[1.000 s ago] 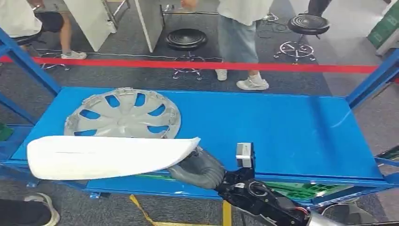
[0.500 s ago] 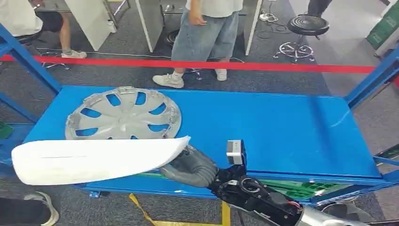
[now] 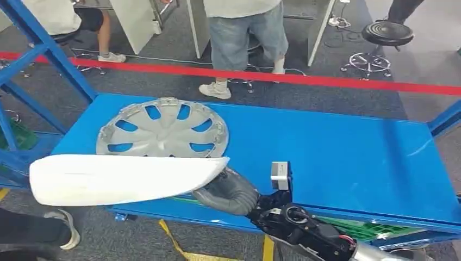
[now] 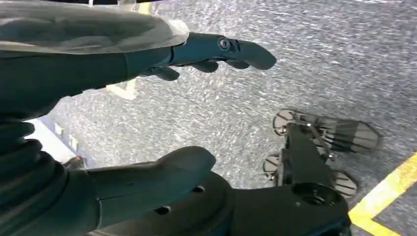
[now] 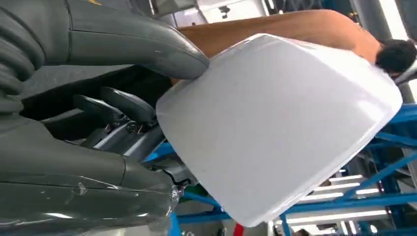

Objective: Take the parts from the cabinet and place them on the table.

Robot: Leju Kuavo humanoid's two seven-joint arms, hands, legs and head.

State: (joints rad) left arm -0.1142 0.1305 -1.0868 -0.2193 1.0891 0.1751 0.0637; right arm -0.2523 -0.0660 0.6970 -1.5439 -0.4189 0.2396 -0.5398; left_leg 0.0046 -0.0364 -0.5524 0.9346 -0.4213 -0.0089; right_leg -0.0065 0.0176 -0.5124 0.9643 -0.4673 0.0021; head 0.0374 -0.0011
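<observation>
Right hand gripping white panel over blue table; left hand open, empty.

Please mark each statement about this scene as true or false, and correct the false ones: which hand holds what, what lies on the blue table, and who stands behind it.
1. The right hand holds the long white curved plastic panel. True.
2. The silver round hubcap with spoke openings stands upright on its edge. False: it lies flat on the blue metal table.
3. The left hand grips a part. False: it holds nothing, its fingers apart above the grey floor.
4. A red line runs across the floor behind the table. True.
5. The white panel rests fully on the table. False: the hand holds it at the near edge, and its far end reaches past the table's corner.
</observation>
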